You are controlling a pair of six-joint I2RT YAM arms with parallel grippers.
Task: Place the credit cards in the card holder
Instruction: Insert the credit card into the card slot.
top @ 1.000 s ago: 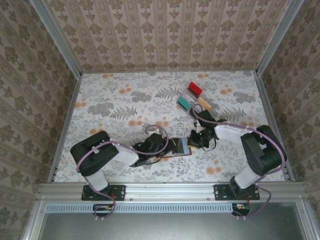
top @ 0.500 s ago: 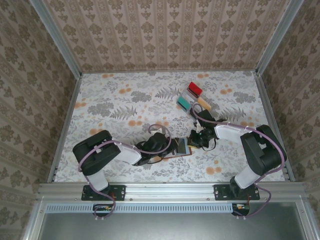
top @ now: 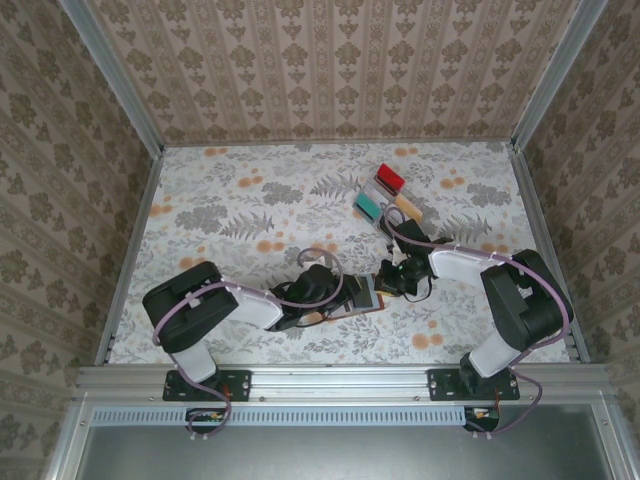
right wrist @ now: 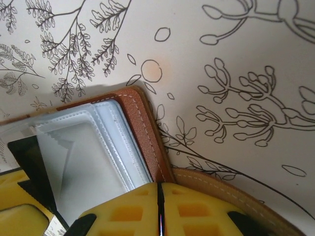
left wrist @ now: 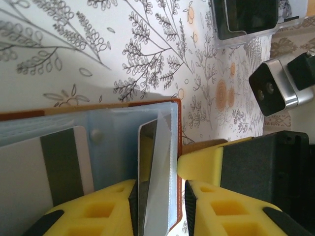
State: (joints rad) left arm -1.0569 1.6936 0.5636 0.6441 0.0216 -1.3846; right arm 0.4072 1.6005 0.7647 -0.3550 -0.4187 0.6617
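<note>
- Card holder [right wrist: 143,129]: brown stitched leather, clear plastic sleeves.
- Card [left wrist: 147,167]: thin, grey, rect.
- L gripper [left wrist: 160,209]: narrow gap round card.
- R gripper [right wrist: 160,199]: pinched tight on holder edge.

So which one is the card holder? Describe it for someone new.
On the floral table, look near the front edge, just right of centre. The card holder lies open there: a flat brown wallet with pale blue clear sleeves, unlike the clear rack of coloured pieces farther back.
</note>
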